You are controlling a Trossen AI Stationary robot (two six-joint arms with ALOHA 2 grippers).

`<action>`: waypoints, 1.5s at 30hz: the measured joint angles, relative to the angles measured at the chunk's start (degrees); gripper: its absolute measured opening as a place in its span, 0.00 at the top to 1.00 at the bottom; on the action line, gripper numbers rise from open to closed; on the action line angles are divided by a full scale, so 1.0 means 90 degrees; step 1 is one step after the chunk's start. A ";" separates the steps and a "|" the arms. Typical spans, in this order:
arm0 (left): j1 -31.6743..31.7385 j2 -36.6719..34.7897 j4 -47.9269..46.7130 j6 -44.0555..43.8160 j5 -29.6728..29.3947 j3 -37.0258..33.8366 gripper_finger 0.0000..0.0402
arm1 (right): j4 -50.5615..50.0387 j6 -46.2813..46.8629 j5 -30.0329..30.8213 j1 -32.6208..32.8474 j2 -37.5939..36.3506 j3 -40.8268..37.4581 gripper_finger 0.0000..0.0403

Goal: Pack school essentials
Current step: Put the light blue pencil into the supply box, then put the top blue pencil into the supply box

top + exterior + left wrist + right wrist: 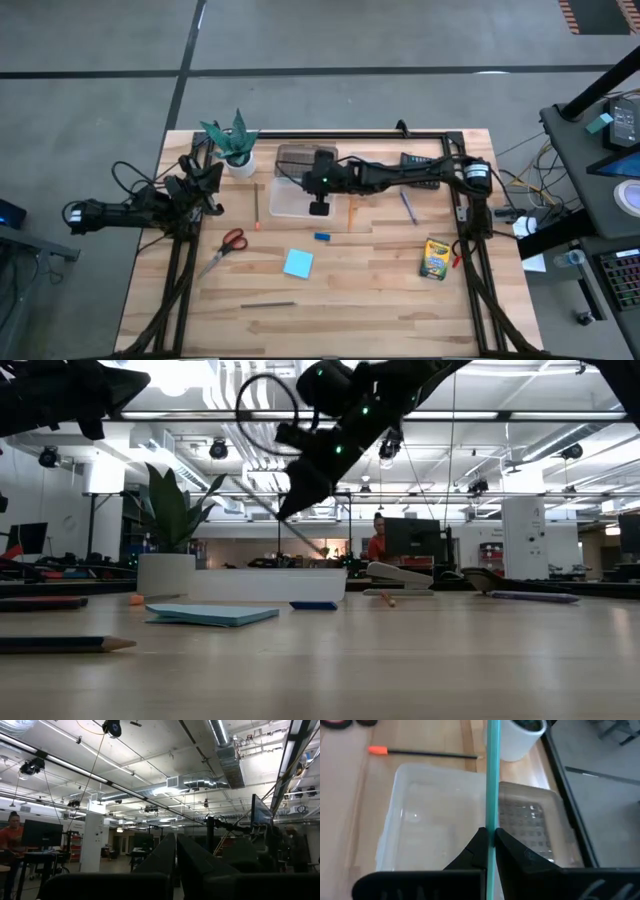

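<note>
My right gripper (490, 834) hangs over the clear plastic box (430, 815), shut on a thin teal pen (493, 770). The high view shows this gripper (319, 206) above the box (288, 196), which sits on the table's far middle. On the table lie red-handled scissors (232, 240), a blue eraser (322, 237), a light-blue notepad (298, 263), a crayon box (434, 258), a grey pencil (268, 304), an orange-tipped pencil (256, 205), an orange pencil (352, 212) and a blue pen (408, 207). My left gripper (205, 188) waits, shut, at the left edge. My right gripper pinches the teal pen's shaft (492, 822) between its two fingers. The pen lies across the fingers and sticks out on both sides of them. The fingers come from above, slanting down toward the box. The pen is lifted clear, one end (322, 552) slanting down over the box (270, 583).
A potted plant (236, 148) stands left of the box. A black calculator (420, 160) lies under the right arm at the far edge. A dark keyed thing (530, 820) shows beside the box. A black frame rail (300, 133) runs along the far edge.
</note>
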 joint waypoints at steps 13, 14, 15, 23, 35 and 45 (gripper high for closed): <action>-0.0002 0.0000 0.0005 0.0002 -0.0017 0.0000 1.00 | 0.0024 -0.0395 0.0666 0.0002 0.0726 0.0135 0.97; 0.0000 0.0000 0.0007 0.0002 -0.0017 0.0000 1.00 | 0.0039 -0.0400 0.0665 0.0002 0.0730 0.0141 0.97; -0.0002 0.0002 0.0007 0.0002 -0.0017 0.0000 1.00 | 0.0041 -0.0447 0.0664 0.0002 0.0730 0.0143 0.97; -0.0002 0.0000 0.0007 0.0002 -0.0017 0.0000 1.00 | 0.0043 -0.0429 0.0619 0.0012 0.0730 0.0143 0.84; -0.0002 0.0002 0.0007 0.0001 -0.0017 0.0000 1.00 | -0.0165 0.0022 0.0667 0.0085 0.0496 0.0254 0.67; -0.0001 0.0002 0.0006 0.0000 -0.0017 0.0000 1.00 | -0.0951 0.0974 0.0670 0.0742 -0.0328 -0.0055 0.73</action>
